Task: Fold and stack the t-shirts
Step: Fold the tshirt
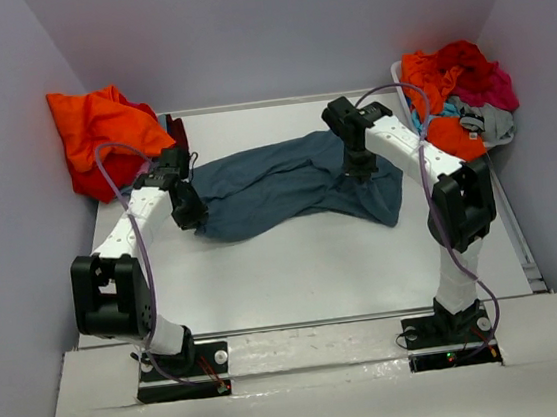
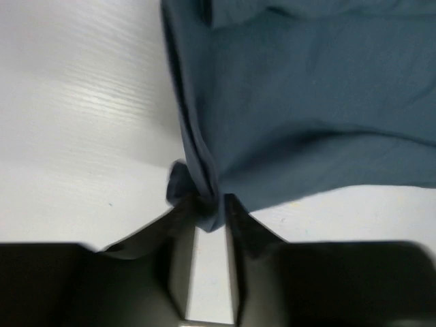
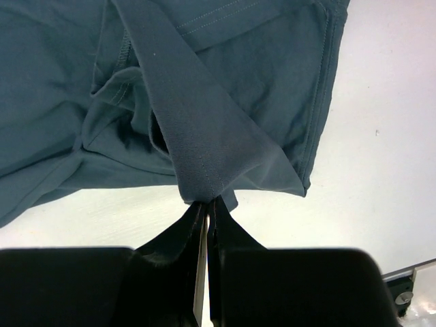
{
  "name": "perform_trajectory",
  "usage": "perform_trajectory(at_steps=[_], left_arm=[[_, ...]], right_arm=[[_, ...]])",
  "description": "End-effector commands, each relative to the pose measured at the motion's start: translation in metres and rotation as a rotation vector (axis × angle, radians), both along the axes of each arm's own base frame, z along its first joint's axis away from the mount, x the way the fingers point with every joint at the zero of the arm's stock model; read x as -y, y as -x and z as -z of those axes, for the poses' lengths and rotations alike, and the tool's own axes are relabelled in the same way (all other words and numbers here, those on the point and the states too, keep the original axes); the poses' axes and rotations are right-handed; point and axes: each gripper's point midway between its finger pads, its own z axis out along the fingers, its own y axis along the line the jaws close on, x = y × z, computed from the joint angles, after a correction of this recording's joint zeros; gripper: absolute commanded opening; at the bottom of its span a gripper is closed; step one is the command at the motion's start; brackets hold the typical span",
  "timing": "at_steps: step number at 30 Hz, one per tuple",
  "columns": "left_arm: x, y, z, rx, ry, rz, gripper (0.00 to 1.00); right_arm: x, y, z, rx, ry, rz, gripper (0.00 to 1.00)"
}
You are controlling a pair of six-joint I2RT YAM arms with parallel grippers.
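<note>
On the white table [image 1: 315,265], a dark slate-blue soft cloth t-shirt [image 1: 276,184] lies crumpled across the middle between the arms. The left gripper [image 2: 208,204] is at its left edge, jaws slightly parted with the bunched hem lying between the tips. The right gripper [image 3: 206,203] is at its right end, jaws closed tight on a raised fold. Beyond, a bright orange cloth shirt [image 1: 98,128] is bundled at the far left corner, and a mixed heap of orange, red, magenta, teal and grey shirts [image 1: 456,88] sits far right.

One shirt [image 1: 286,182] lies across the table's [image 1: 315,265] middle, my left gripper [image 1: 191,213] at its left end and my right gripper [image 1: 360,174] at its right. Behind-left sits a shirt pile [image 1: 99,133]; behind-right another heap [image 1: 456,88], seemingly in a bin [image 1: 401,89].
</note>
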Motion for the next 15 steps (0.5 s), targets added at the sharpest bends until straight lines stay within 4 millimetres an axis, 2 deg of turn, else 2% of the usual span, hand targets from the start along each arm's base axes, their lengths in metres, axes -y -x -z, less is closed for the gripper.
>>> perform_trajectory(at_steps=[1, 2, 5, 10, 15], left_arm=[[0.011, 0.022, 0.003, -0.040, 0.075, 0.008, 0.50], [0.013, 0.023, 0.001, -0.032, 0.086, 0.007, 0.66], [0.013, 0.025, 0.001, -0.036, 0.092, 0.003, 0.85], [0.014, 0.030, 0.000, -0.045, 0.100, 0.011, 0.88], [0.010, 0.051, 0.006, -0.107, 0.080, 0.041, 0.88]], right_arm=[[0.004, -0.002, -0.018, 0.060, -0.010, -0.002, 0.07], [0.004, -0.001, -0.020, 0.065, -0.013, -0.002, 0.07], [0.005, 0.002, -0.018, 0.064, -0.014, -0.001, 0.07], [0.007, 0.005, -0.016, 0.062, -0.014, 0.002, 0.07], [0.008, 0.007, -0.015, 0.064, -0.015, 0.004, 0.07]])
